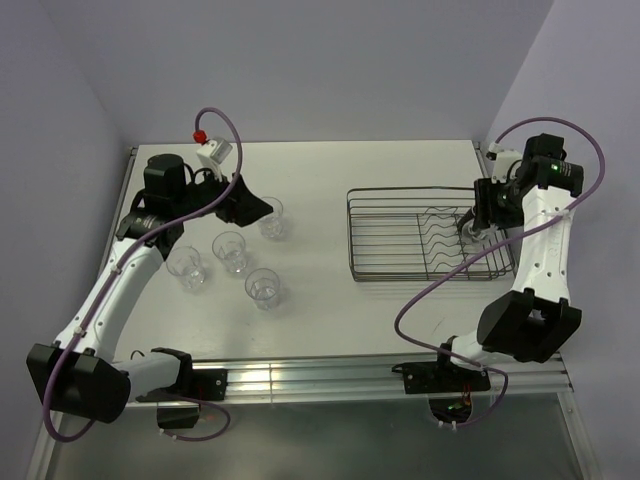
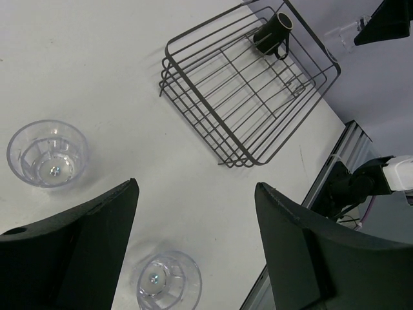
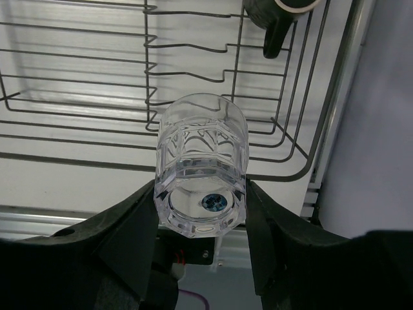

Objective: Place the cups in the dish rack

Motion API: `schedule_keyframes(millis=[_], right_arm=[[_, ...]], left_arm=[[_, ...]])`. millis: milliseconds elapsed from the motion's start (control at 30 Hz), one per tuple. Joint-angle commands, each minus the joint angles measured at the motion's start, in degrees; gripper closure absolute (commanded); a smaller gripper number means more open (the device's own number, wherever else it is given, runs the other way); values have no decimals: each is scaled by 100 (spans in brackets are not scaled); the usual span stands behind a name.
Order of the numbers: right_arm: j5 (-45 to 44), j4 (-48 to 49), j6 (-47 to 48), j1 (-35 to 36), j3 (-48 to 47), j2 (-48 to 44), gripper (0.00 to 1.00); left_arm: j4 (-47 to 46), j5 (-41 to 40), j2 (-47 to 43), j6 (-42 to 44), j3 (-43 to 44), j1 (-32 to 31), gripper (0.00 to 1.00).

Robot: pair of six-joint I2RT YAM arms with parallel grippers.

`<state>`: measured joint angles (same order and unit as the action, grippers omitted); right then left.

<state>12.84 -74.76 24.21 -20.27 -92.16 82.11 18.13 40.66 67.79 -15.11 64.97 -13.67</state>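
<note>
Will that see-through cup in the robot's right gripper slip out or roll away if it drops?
Maybe slippery: the cup looks smooth and glossy, pinched only at its sides by the right gripper. Its round body would probably roll if laid sideways.

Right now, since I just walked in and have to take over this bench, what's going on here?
The right end effector grips a clear tumbler over the right end of the dish rack, where a black mug already sits. The left end effector is open above the table, beside one of four loose tumblers standing on the left. So one cup is racked, one is held over the rack, and four remain.
</note>
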Motion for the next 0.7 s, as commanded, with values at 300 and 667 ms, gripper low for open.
schedule_keyframes(millis=[300,667], right_arm=[[-633,480,-232,-152,-21,551,78],[-985,1113,-267,-301,471,842,78]], left_arm=[[472,196,463,544,683,22,17],[279,319,1034,668,1211,207,17]])
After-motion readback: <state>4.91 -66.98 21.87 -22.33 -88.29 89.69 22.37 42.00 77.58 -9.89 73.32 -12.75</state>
